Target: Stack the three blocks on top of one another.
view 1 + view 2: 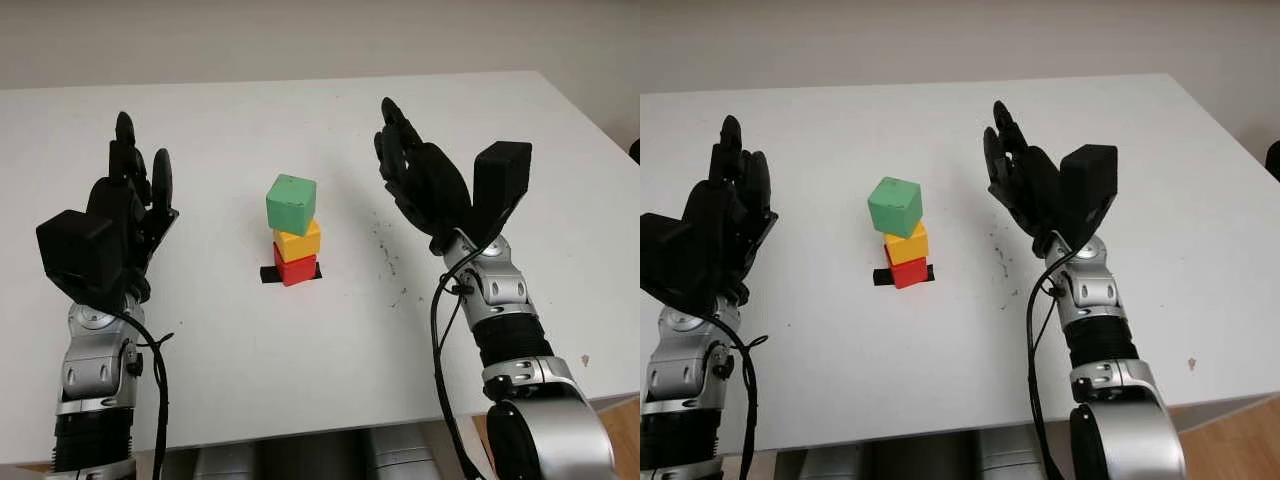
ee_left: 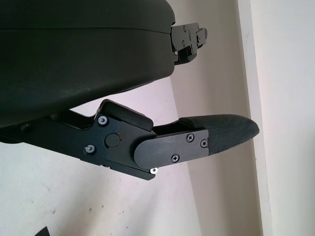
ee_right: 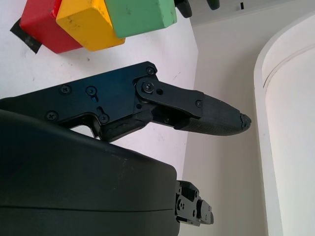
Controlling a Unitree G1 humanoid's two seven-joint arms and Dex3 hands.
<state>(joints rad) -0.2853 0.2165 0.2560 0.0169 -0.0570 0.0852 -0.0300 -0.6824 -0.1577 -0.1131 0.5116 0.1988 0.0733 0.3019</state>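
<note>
A white table [image 1: 300,360] carries everything, its top marked by a scatter of small dark specks [image 1: 385,255] right of centre. Near the middle a patch of black tape [image 1: 270,274] lies flat on it, and the red block [image 1: 296,268] sits directly on that patch.

obstacle: block stack [image 1: 293,230] mid-table | free: bare table [image 1: 300,360] on every side of it
</note>
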